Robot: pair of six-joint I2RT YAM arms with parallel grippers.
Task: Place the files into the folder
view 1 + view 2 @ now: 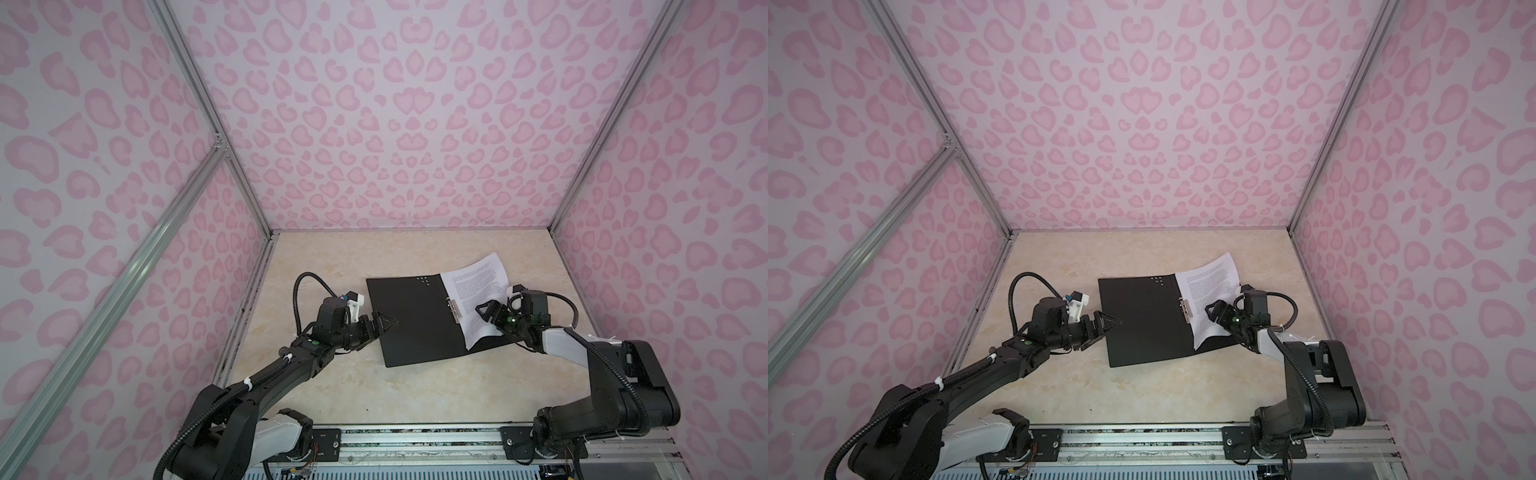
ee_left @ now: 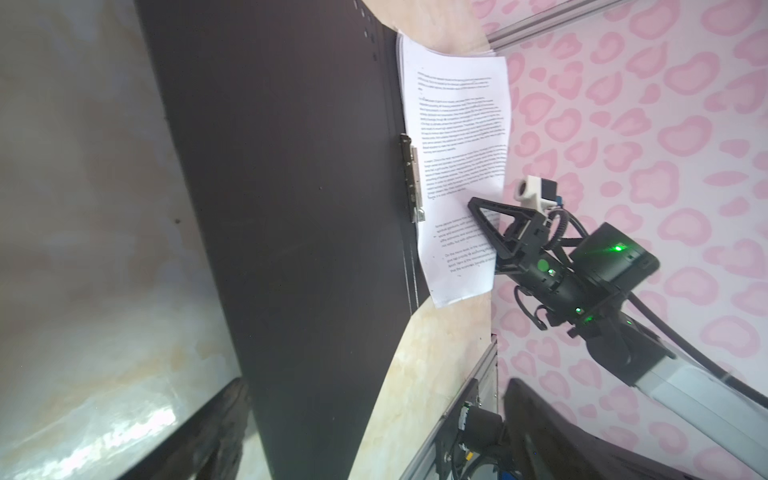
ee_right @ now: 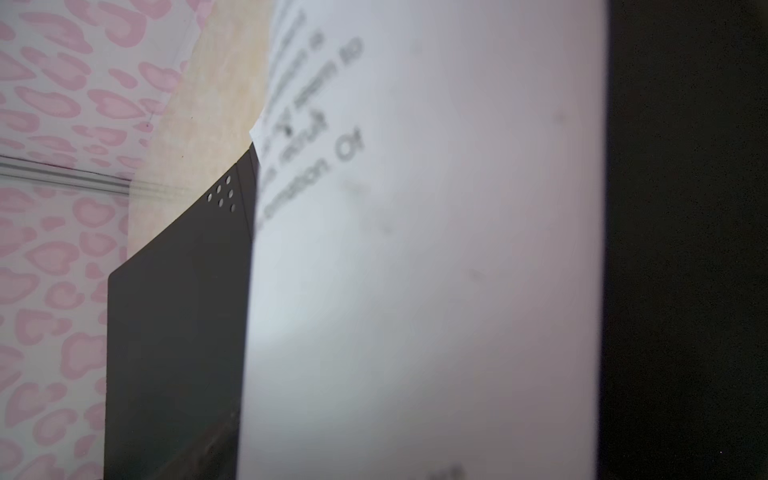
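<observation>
The folder (image 1: 415, 316) (image 1: 1142, 320) lies open on the table, black inside up, with a metal clip (image 1: 454, 309) at its spine. The files (image 1: 473, 286) (image 1: 1208, 282) rest on its right half as a white printed stack, the far end curling up. My right gripper (image 1: 484, 311) (image 2: 484, 220) is over their near right part, jaws apart, and paper (image 3: 415, 249) covers the middle of its wrist view. My left gripper (image 1: 386, 323) (image 1: 1111, 322) is open at the left flap's outer edge, and the flap (image 2: 291, 208) lies below its wide jaws.
Pink-patterned walls close in the beige table (image 1: 374, 395) on the left, back and right. An aluminium rail (image 1: 415, 444) carrying both arm bases runs along the front edge.
</observation>
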